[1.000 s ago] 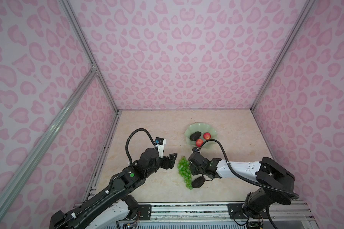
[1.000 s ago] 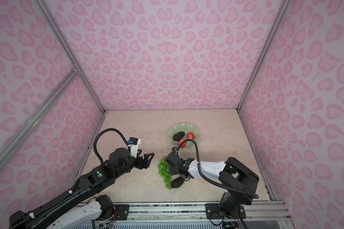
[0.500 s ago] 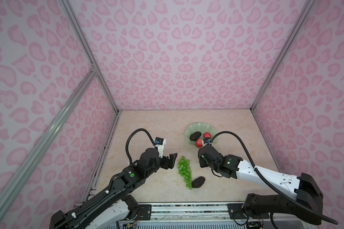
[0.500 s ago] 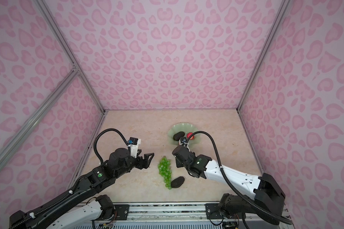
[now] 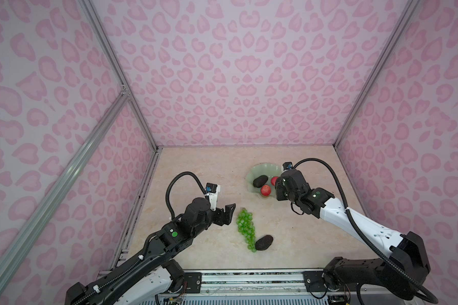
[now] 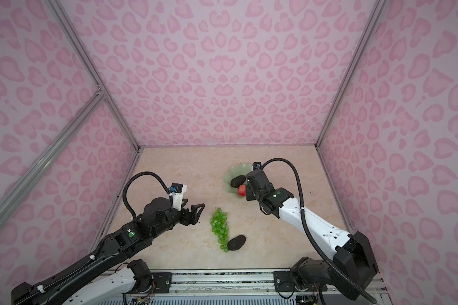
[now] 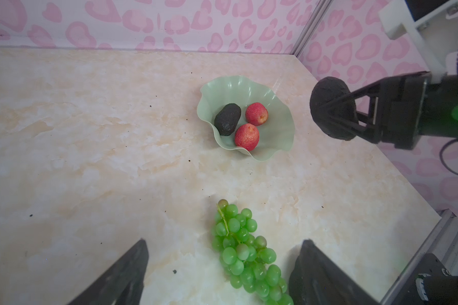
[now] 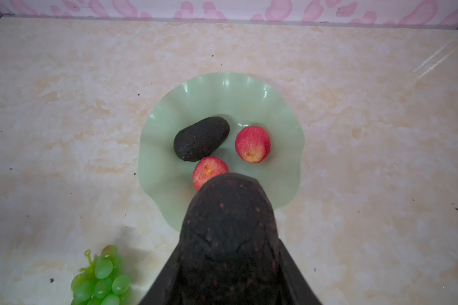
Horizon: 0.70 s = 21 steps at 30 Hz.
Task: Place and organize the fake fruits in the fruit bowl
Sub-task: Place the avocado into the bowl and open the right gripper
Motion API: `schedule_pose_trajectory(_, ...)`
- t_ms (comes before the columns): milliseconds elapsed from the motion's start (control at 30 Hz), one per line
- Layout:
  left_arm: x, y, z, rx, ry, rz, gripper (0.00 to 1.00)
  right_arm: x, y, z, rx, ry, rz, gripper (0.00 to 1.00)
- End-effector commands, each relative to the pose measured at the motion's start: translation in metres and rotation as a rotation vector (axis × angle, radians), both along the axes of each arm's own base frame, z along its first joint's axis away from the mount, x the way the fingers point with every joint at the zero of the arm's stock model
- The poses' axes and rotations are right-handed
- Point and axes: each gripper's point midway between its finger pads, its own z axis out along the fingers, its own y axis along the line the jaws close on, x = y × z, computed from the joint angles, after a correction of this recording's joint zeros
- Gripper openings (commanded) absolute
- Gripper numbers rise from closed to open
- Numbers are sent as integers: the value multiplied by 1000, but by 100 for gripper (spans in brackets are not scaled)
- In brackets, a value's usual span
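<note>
The pale green fruit bowl [image 5: 258,169] [image 8: 164,148] holds one dark avocado [image 5: 260,181] [image 8: 201,138] and two red apples [image 7: 256,114] [image 7: 247,136]. My right gripper [image 8: 229,277] is shut on a second avocado [image 8: 230,237] [image 7: 328,105] and hangs over the bowl's near rim. The green grapes [image 5: 245,228] [image 7: 245,250] lie on the table, with a third avocado [image 5: 263,242] touching their near end. My left gripper [image 5: 229,214] [image 7: 224,241] is open and empty, just left of the grapes' top end.
The marble tabletop is walled in by pink patterned panels on three sides. A metal rail [image 5: 249,277] with both arm bases runs along the front edge. The right arm [image 5: 341,216] stretches over the table's right part.
My right gripper has carried its avocado from beside the grapes back and right to the bowl's near rim. The left arm has hardly moved.
</note>
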Motion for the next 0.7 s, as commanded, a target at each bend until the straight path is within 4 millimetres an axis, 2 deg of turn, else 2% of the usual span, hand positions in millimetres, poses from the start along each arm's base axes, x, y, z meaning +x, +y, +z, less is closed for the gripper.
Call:
schedule_pose_trajectory(0, 1, 2, 2, -1, -10, 8, 91, 26, 9, -1, 7, -15, 31, 32)
schedule_pose_trajectory(200, 0, 4, 4, 4, -14, 13, 91, 75, 16, -16, -51, 38, 75, 32)
schedule_pose_trajectory(433, 0, 8, 6, 8, -19, 21, 91, 128, 17, -58, -294, 113, 176, 32)
schedule_pose_trajectory(533, -1, 8, 5, 7, -19, 23, 91, 141, 16, -77, -365, 136, 203, 32)
schedule_pose_trajectory(667, 0, 10, 6, 13, -20, 30, 91, 153, 17, -90, -392, 146, 209, 35)
